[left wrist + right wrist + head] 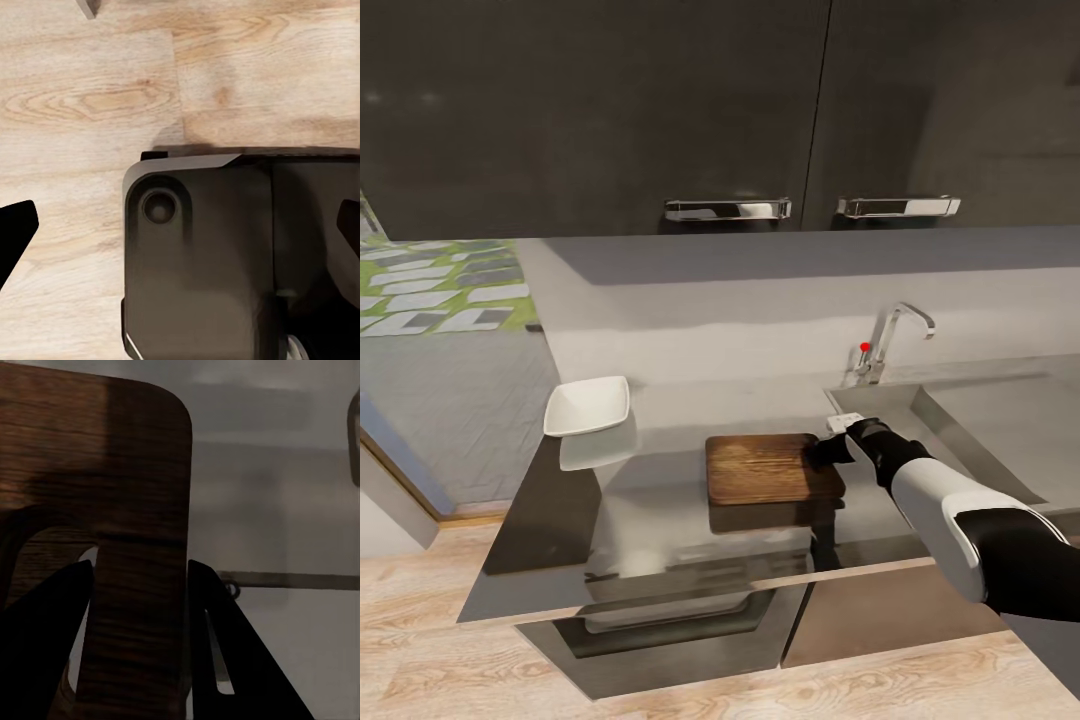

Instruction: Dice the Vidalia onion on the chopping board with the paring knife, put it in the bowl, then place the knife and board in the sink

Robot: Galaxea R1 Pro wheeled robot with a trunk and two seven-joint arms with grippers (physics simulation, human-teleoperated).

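Note:
The dark-brown chopping board [765, 468] is held just above the grey countertop [660, 480], left of the sink [1000, 430]. My right gripper [828, 452] is at the board's right short edge. In the right wrist view its fingers [45, 652] clamp the strip of the board [112, 472] beside the slot handle, so the right gripper [139, 607] is shut on it. The white squarish bowl [588, 404] stands at the counter's left end; what it holds I cannot tell. My left gripper [180, 225] hangs open over the robot's dark base and the wooden floor. The onion and paring knife are out of view.
A chrome tap [890, 340] with a red dot stands behind the sink's near corner. Dark wall cabinets with chrome handles [727, 209] hang above. The counter ends just left of the bowl, with grey floor [420, 600] beyond. A steel drawer front [660, 610] sits under the counter.

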